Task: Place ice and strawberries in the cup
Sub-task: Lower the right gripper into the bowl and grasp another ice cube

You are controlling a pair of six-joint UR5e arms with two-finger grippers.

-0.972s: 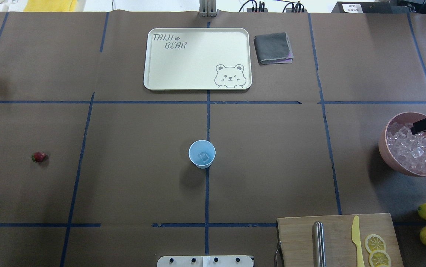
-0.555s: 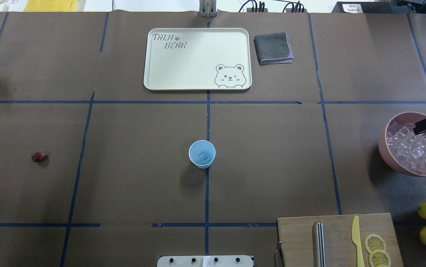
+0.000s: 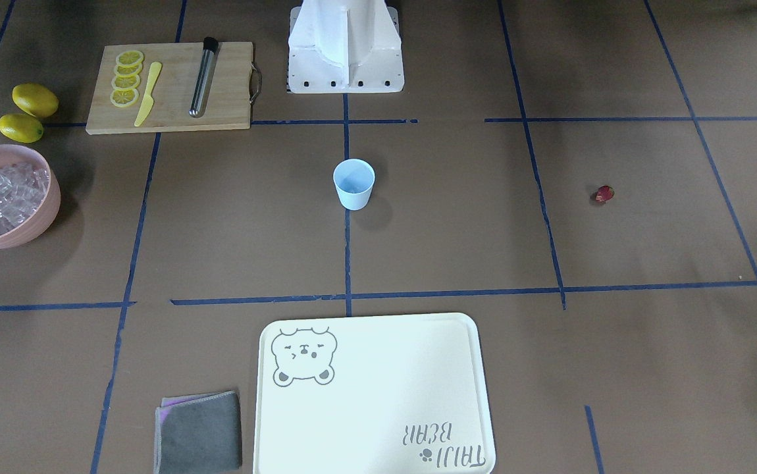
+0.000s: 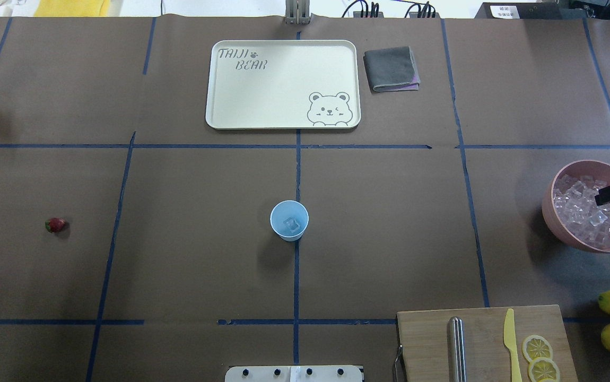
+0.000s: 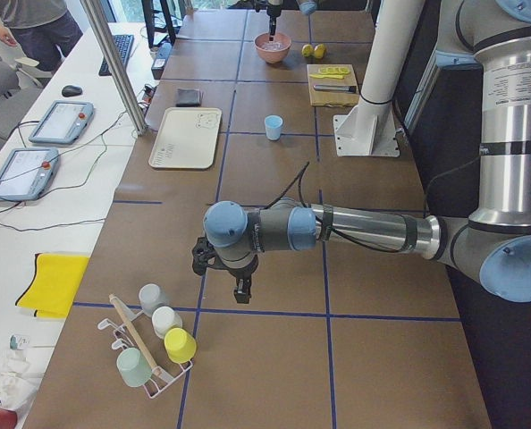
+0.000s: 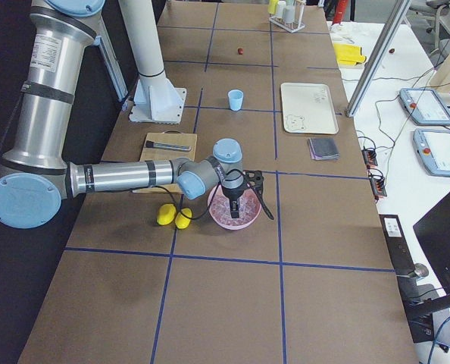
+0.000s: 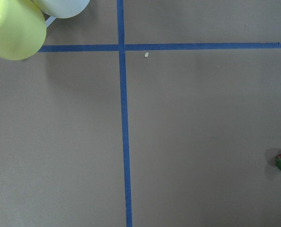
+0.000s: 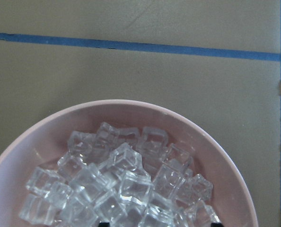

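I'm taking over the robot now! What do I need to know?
Right hand: over the pink bowl of ice, looks open.
Left hand: over the table's left end; open or shut, cannot tell.
Cup: mid-table, one ice cube inside.
Strawberry: on the table, far left of the cup.
Left to do: more ice maybe, then the strawberry.

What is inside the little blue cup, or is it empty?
Not empty: the overhead view shows one ice cube at the bottom of the cup.
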